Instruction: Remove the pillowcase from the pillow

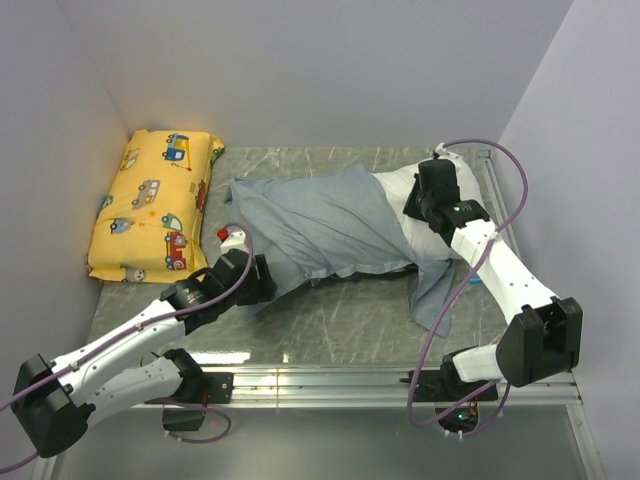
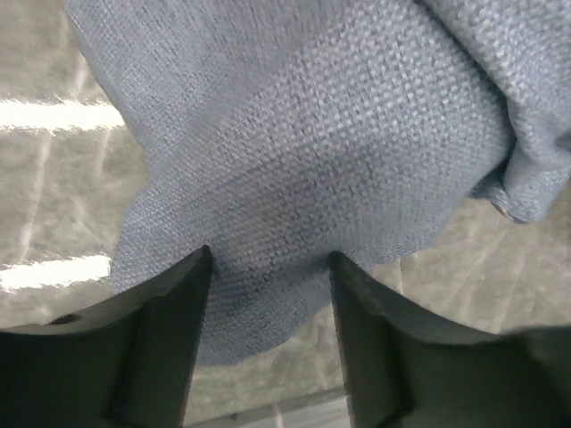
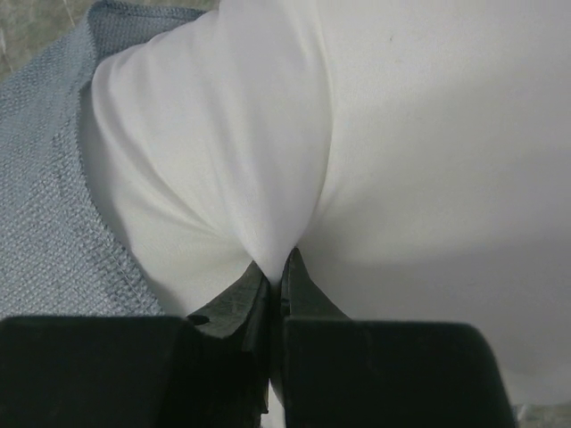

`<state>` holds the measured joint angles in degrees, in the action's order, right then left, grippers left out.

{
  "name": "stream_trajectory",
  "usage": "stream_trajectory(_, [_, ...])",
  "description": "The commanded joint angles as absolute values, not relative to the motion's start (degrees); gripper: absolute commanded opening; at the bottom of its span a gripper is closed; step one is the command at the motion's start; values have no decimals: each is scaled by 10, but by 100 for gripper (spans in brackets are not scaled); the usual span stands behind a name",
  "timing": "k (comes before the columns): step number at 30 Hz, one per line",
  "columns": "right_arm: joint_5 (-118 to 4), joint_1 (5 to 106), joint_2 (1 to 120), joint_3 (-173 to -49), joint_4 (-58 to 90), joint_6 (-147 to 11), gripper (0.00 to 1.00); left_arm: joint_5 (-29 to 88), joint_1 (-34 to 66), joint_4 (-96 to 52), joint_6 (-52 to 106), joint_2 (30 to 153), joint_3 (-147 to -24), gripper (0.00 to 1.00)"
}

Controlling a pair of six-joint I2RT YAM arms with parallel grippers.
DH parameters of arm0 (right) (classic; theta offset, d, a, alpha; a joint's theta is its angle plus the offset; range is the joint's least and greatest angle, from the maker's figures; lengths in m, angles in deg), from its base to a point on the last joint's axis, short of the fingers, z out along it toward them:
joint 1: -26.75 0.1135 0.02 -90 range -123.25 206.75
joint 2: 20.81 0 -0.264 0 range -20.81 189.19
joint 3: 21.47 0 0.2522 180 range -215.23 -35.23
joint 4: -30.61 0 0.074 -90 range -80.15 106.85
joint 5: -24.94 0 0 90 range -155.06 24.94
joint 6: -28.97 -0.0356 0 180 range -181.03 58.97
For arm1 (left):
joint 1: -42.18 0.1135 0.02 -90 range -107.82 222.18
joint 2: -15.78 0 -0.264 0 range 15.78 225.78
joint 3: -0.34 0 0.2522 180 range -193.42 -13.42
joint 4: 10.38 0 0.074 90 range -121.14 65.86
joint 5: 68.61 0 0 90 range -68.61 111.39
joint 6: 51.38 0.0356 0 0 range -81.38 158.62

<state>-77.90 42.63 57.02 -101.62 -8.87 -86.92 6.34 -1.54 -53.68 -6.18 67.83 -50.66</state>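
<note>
Partly sleeved in pale blue-grey pillowcase [image 1: 310, 225] at centre: plump white pillow [image 1: 395, 188], bare at 3 o'clock, pinched tight by right gripper [image 3: 275, 263]; left gripper [image 2: 270, 254] spread wide astride pillowcase edge at 7 o'clock.

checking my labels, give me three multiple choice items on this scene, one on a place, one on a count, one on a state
1. Where does the yellow vehicle-print fabric pillow lie on the grey marbled table?
A far left corner
B far right corner
C near edge, middle
2. How many pillows are in view?
A one
B two
C three
3. How do the jaws of the right gripper stand?
A wide open in the air
B shut on the plump white rectangular pillow
C shut on the yellow pillow
Answers: 1 A, it sits in the back left corner; 2 B, the yellow one plus the white one partly inside the blue-grey woven fabric pillowcase; 3 B, white cloth is pinched between them.
</note>
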Motion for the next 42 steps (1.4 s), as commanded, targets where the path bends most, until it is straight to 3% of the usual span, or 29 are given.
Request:
stream_trajectory(1, [-802,428,568,-1057,-76,-863,0,19,-17,-509,-75,685,-518,57])
stream_trajectory(3, [-801,427,566,-1063,-80,-863,0,11,-10,-508,-70,691,-530,33])
stream_trajectory(4, [-801,427,566,-1069,-82,-863,0,12,-3,-509,-65,698,-534,8])
stream_trajectory(5, [-802,426,566,-1070,-86,-862,0,18,19,-507,-59,700,-541,0])
stream_trajectory(8, [-796,411,558,-1075,-89,-860,0,41,74,-509,-37,692,-547,1])
stream_trajectory(20, [-732,278,511,-1055,-99,-870,0,120,537,-541,43,608,-659,1])
stream_trajectory(23, [-710,280,505,-1042,-91,-875,0,211,604,-511,36,631,-650,1])
stream_trajectory(27, [-737,346,489,-1020,-88,-857,0,308,600,-464,21,688,-646,1])
stream_trajectory(29, [-759,389,484,-1015,-100,-849,7,296,590,-458,23,699,-650,1])
stream_trajectory(31, [-770,411,471,-1004,-106,-839,26,279,585,-457,28,710,-659,1])
stream_trajectory(32, [-768,431,458,-1000,-109,-836,40,278,585,-458,28,714,-662,1])
stream_trajectory(34, [-780,451,440,-984,-117,-831,53,280,584,-458,30,722,-669,0])
stream_trajectory(35, [-790,474,416,-977,-125,-829,66,279,583,-458,30,724,-672,0])
stream_trajectory(38, [-827,499,367,-950,-143,-830,82,287,577,-456,28,725,-677,1])
stream_trajectory(42, [-825,539,326,-889,-154,-849,88,276,552,-455,31,716,-678,0])
